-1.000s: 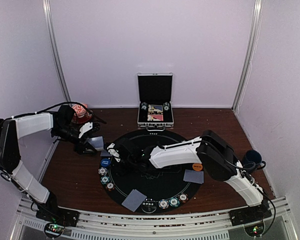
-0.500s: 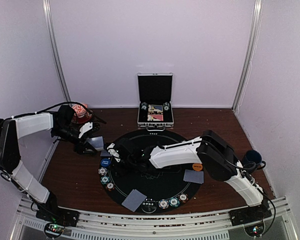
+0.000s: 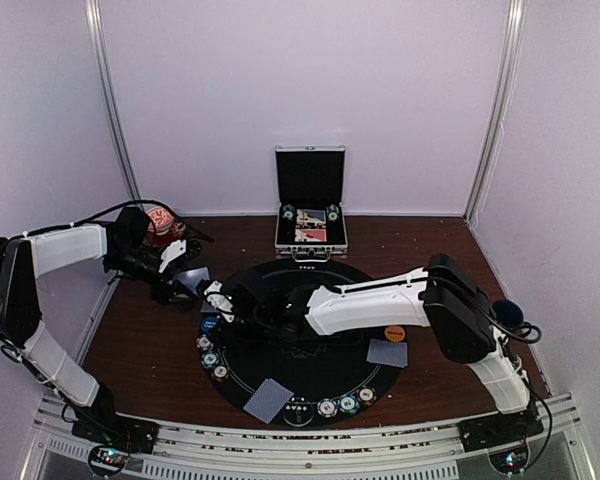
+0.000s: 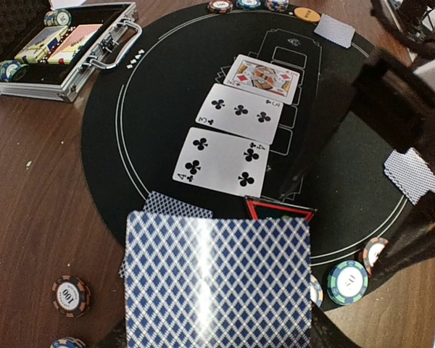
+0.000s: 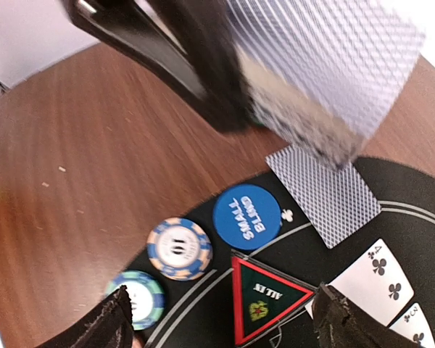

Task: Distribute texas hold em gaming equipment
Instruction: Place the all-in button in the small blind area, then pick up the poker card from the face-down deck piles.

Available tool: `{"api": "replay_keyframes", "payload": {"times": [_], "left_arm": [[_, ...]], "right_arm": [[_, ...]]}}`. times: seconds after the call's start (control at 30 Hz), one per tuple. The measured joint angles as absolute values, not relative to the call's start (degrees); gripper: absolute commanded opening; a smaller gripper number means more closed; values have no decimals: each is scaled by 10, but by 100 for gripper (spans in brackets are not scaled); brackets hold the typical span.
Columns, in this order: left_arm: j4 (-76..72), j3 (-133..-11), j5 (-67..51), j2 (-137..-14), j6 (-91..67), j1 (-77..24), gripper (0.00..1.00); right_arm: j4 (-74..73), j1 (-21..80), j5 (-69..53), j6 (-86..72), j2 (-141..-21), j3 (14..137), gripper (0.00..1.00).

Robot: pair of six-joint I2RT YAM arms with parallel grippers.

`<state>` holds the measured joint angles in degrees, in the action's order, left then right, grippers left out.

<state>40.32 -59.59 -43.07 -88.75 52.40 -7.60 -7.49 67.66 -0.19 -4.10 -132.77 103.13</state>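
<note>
Top external view: left gripper (image 3: 181, 277) clenches the card deck (image 3: 192, 281) over the mat's (image 3: 305, 375) left edge, while the right gripper (image 5: 228, 319) gapes empty. Cards look light, slick and bendy, so pinching one edge seems best.

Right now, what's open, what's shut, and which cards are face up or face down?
Metal case, open, lid standing up.
Deck, held off the table, back showing.
Left gripper, jaws shut on the deck.
Right gripper, jaws open, holding nothing.
Three middle cards, face up.
Near-edge card, face down.
</note>
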Motion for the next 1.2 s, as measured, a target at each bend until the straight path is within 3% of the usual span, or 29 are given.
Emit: {"api": "replay_keyframes", "payload": {"times": [0.37,0.77,1.2], "left_arm": [[401,-597,-442,-888,524,-76,60],[400,-597,-453,-892,517,-109,60],[369,-561,-436,-875,495,-202,60]], "right_arm": [[-72,674,19,-54,-1242,948,90],[45,587,-111,-233,-1097,741,87],[141,578,-184,-367,-1152,800,83]]}}
